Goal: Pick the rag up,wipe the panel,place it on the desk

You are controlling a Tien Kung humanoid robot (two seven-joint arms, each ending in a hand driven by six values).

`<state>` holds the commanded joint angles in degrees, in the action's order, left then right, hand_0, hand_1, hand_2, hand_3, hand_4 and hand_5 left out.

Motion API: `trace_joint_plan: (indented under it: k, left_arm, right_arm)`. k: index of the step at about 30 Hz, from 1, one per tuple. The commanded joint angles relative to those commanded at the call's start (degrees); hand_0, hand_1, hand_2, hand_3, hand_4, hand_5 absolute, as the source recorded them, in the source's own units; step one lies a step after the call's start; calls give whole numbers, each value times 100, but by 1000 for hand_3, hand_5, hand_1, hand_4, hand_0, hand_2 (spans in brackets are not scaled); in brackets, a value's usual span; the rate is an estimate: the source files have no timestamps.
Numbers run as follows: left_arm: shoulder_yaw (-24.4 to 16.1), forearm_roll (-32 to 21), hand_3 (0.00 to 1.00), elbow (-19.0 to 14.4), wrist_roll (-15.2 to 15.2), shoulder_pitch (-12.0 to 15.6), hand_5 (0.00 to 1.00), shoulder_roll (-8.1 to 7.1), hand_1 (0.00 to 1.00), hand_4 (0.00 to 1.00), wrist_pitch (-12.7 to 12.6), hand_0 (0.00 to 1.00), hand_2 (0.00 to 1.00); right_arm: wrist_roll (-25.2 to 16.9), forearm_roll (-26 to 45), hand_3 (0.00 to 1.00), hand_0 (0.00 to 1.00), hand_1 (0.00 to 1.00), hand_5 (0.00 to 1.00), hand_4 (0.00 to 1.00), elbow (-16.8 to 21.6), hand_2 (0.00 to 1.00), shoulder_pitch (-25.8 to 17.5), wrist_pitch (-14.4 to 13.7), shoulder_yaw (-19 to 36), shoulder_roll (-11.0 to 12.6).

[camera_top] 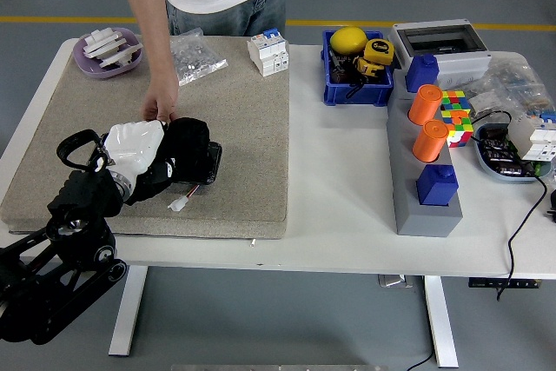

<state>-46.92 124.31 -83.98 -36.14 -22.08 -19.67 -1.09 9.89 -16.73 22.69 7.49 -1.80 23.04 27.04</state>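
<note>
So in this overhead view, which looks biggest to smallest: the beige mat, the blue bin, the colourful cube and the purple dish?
1. Beige mat, by far the largest.
2. Blue bin.
3. Purple dish, close to the bin; not sure.
4. Colourful cube, smallest, though partly hidden.

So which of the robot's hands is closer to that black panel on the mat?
The left. The left hand lies on the black panel, pressing a dark rag over it. The right hand is not in view.
</note>
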Motion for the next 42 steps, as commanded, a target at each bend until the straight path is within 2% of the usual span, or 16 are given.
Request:
trace_joint_plan:
  k: [7,16,28,42]
  left_arm:
    - [185,-76,540,-191,-41,-89,2,75,236,253,44,244,564]
    - [319,-160,540,-182,-63,-133,2,138,236,255,83,243,565]
    - [1,-22,542,-3,-84,-69,2,97,235,262,81,242,560]
    - [-441,67,543,356,-84,26,2,31,236,272,102,245,556]
  right_arm:
    - [3,8,626,738,556,611,998,0,664,8,6,-13,-3]
    - [5,10,627,737,556,611,998,1,664,17,10,-20,-8]
    - [4,1,627,738,554,612,998,4,663,17,2,-10,-5]
    - [1,-5,627,738,554,612,998,10,663,27,-5,-3,-1]
